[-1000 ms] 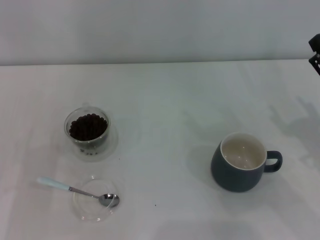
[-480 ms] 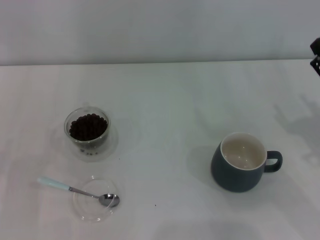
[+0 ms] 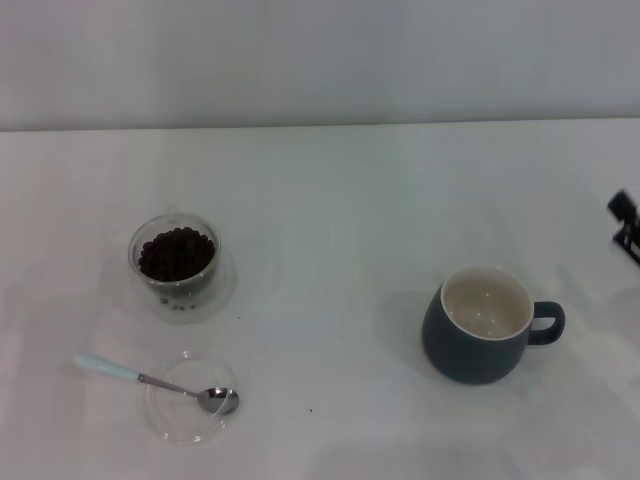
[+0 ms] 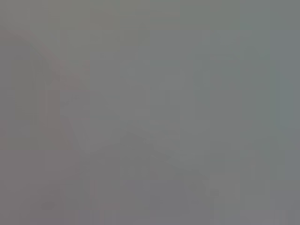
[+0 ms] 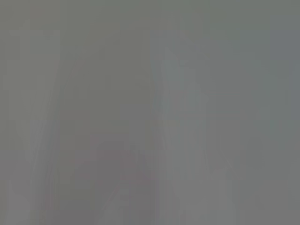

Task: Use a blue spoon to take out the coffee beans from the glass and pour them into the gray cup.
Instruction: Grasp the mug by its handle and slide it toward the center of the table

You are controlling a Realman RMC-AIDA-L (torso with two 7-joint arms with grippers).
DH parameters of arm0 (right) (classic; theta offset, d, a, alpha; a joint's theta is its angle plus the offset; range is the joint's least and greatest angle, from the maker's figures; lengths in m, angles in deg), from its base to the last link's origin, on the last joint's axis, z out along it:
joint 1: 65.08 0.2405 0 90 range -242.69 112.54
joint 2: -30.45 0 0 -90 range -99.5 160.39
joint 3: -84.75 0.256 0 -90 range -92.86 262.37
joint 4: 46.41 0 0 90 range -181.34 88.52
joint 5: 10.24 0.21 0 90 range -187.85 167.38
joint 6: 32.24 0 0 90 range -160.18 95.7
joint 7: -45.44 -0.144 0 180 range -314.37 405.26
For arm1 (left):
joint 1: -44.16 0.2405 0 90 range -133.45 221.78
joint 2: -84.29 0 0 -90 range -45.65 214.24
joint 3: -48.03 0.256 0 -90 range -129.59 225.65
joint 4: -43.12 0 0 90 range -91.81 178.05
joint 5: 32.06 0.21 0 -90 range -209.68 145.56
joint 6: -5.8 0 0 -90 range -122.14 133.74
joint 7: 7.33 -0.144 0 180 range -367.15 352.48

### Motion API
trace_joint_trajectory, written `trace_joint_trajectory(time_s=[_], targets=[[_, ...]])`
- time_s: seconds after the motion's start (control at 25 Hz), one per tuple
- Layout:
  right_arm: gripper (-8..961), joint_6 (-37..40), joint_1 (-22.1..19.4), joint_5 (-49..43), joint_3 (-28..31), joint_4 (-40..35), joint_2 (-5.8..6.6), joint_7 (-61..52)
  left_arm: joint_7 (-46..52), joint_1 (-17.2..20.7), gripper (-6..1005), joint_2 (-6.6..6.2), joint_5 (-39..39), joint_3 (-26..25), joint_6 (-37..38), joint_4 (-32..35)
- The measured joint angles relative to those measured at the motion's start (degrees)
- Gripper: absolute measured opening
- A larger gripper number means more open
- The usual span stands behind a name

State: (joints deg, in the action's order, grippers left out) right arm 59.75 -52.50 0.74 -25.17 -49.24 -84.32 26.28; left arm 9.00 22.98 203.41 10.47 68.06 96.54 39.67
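- The glass [image 3: 174, 257] of coffee beans [image 3: 177, 252] had not moved on the bench [image 3: 330, 200].
- The blue spoon [image 3: 158, 384] lay untouched, bowl in a clear dish [image 3: 188, 402].
- The gray cup [image 3: 484, 323] stood empty.
- The right pincer [image 3: 625, 226] had dropped lower at the far edge; I could not tell its state, so work had barely begun.
- The left pincer was out of sight.

Only a dark bit of the right gripper [image 3: 626, 228] visible, poking in over the worktop's right edge; fingers impossible to read. Left arm nowhere in the head view.
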Motion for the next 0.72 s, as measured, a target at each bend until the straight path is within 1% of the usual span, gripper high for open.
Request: trace_joint_trajectory(time_s=[0.16,0.44,0.64,0.72], targets=[[870,1.37,-1.6,-3.6,-0.08,2.98,-0.03,-0.22,0.01,-0.66,887,-0.04,-0.17,0.0,-0.54,0.14],[869,1.23,-3.69,-6.66,-0.65,5.75,-0.09,-1.76,0.01,-1.42,887,-0.02,-1.43,0.01,-0.6,0.22],[869,-2.22,-3.9,-7.77,-0.83,5.8,-0.3,-1.63,0.01,-1.44,887,0.07,-1.51,0.0,-0.58,0.17],[869,-4.92,-3.65,-8.64,-1.26,5.28,-0.35,-1.69,0.01,-1.4,887,0.12,-1.51,0.02,-0.51,-0.08]])
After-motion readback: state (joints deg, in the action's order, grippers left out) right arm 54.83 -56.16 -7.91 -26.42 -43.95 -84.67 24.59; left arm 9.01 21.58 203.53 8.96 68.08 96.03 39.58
